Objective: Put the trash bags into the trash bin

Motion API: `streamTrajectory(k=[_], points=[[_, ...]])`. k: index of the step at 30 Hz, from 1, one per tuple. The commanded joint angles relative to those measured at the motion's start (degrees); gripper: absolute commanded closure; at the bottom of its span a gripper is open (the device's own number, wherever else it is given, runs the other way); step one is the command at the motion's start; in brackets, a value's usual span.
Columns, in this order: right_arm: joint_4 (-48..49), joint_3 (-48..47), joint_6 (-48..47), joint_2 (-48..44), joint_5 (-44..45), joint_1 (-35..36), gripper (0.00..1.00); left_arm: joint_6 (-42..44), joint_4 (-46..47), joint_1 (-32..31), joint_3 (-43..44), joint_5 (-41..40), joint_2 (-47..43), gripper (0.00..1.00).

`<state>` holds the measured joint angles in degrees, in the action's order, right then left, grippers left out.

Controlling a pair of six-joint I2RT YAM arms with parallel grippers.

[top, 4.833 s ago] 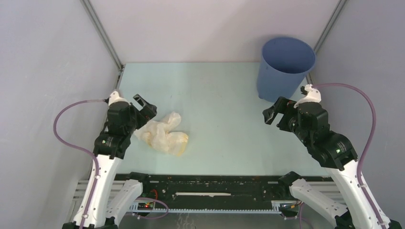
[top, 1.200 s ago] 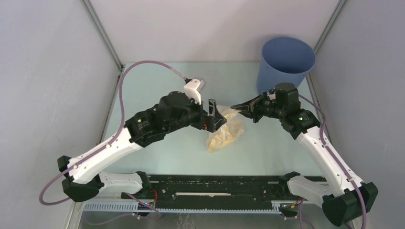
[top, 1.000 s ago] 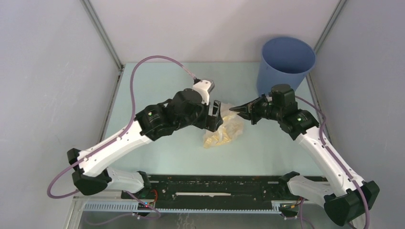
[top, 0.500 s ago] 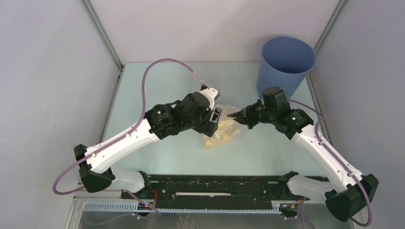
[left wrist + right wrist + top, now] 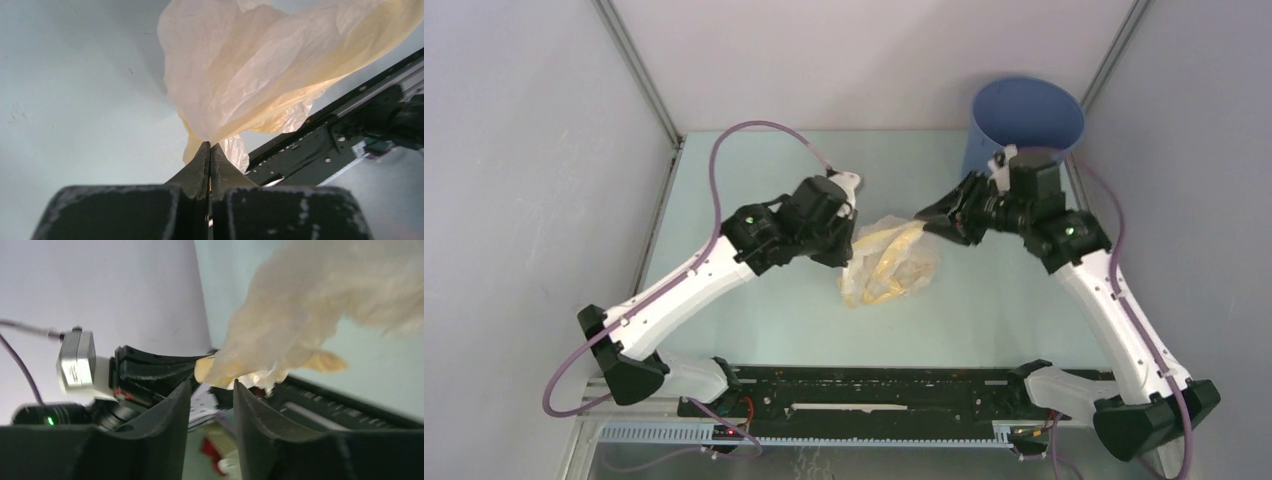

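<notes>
The trash bag (image 5: pixel 890 264) is a crinkly pale yellow plastic bag, lifted and spread over the middle of the table. My left gripper (image 5: pixel 848 252) is shut on the bag's left edge. In the left wrist view the jaws (image 5: pixel 210 148) are pressed together with the film (image 5: pixel 250 75) pinched at their tips. My right gripper (image 5: pixel 922 220) is at the bag's upper right corner. In the right wrist view its jaws (image 5: pixel 212 386) stand apart, with the bag's edge (image 5: pixel 300 325) just ahead of the tips. The blue trash bin (image 5: pixel 1024 130) stands upright at the back right, behind the right wrist.
The black rail (image 5: pixel 864 385) runs along the near edge of the table and shows in the left wrist view (image 5: pixel 325 145). Grey walls close in on both sides and behind. The left gripper's black body (image 5: pixel 150 372) faces the right wrist camera, close by.
My left gripper has shut on the bag and raised it. My right gripper has opened and drawn back up and right toward the bin. The bag now hangs more spread out.
</notes>
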<state>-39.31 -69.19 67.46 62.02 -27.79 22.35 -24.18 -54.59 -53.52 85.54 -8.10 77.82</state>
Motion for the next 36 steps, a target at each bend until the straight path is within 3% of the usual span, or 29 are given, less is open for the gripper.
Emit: streamTrajectory(k=[1,3,6,9,17,25,32,36], points=[[-13.55,-13.82,-37.27,4.79,-1.56,-2.73,0.51,-8.22,1.07,6.45,-0.44,10.94,-6.91,1.00],[-17.75,-16.58,-43.03,4.86,-0.79,-1.78,0.45,-13.89,4.89,10.85,-3.03,19.04,-8.67,1.00],[-16.03,-12.68,-47.85,1.17,-0.78,2.29,0.38,-21.35,10.68,15.06,-5.52,26.27,-10.07,1.00],[-12.90,-6.75,-49.69,-1.89,-0.04,6.75,0.35,-25.26,12.84,17.43,-5.46,28.60,-10.32,1.00],[-0.53,6.62,-48.85,-7.76,3.48,14.14,0.06,-36.77,21.88,20.52,-8.59,34.86,-11.43,1.00],[21.60,18.78,-42.09,-11.53,3.99,16.15,0.04,-48.78,33.56,21.60,-11.83,38.50,-13.51,1.00],[32.75,25.31,-42.67,-13.17,15.71,19.32,0.03,-58.65,42.65,22.24,-14.52,39.05,-15.05,1.00],[35.16,24.83,-44.70,-13.95,21.22,19.40,0.03,-59.32,43.14,22.63,-14.35,39.90,-15.10,1.00]])
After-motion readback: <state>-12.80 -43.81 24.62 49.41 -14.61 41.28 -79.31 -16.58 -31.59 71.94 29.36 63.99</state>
